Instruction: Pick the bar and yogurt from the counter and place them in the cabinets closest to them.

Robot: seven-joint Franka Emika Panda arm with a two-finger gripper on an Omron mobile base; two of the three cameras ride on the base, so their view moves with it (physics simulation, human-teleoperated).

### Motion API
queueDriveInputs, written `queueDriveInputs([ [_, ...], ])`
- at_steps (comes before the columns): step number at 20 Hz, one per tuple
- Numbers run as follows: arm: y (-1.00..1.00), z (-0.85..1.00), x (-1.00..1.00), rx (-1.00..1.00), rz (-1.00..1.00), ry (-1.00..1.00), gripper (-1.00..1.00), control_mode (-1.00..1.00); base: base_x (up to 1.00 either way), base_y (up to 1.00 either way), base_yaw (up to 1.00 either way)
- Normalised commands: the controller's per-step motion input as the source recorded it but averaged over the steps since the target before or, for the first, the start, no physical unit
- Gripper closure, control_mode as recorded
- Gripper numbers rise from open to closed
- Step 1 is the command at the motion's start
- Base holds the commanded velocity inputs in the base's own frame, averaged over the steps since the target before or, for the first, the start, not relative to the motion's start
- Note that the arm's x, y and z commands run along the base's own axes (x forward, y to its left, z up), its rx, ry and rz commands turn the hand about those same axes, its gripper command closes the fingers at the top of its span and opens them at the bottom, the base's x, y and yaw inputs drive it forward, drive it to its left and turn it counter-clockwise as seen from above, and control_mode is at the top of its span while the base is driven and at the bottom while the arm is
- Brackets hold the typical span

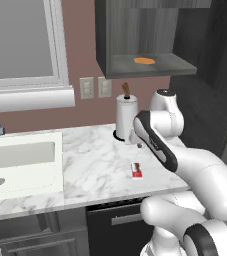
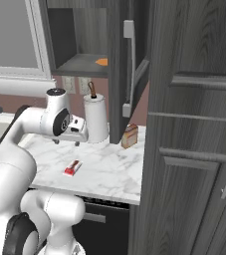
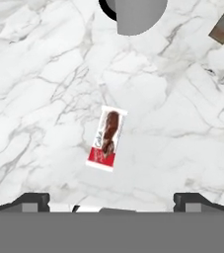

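From the left base view the bar (image 1: pixel 136 171) lay flat on the counter (image 1: pixel 95 165), near its front edge. In the hand view my gripper (image 3: pixel 111 198) hovered above it, jaws spread wide and empty — I judged I should turn to straddle its narrow width, then descend.

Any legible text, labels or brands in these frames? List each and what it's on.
Red-and-white flat bar packet on the white marble counter: dark script along one edge, looks like "Cake".
Small tan carton by the dark cabinet: no readable print.
Nothing else carries text.
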Motion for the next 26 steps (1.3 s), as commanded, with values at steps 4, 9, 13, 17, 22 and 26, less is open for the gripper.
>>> queueDriveInputs([
  [4,0.07,-0.25,0.08,-0.02,0.00,0.00,-1.00,-1.00,0.00,0.00,0.00],
  [9,0.05,-0.21,0.07,-0.02,0.00,0.00,-1.00,-1.00,0.00,0.00,0.00],
  [13,0.01,-0.06,0.04,-0.02,0.00,0.00,-1.00,-1.00,0.00,0.00,0.00],
  [17,0.00,0.00,0.04,-0.02,0.00,0.00,-1.00,-1.00,0.00,0.00,0.00],
  [22,0.00,-0.04,0.06,-0.02,-0.02,0.03,-1.00,-1.00,0.00,0.00,0.00],
  [26,0.00,-0.20,0.16,0.00,-0.02,0.02,-1.00,-1.00,0.00,0.00,0.00],
])
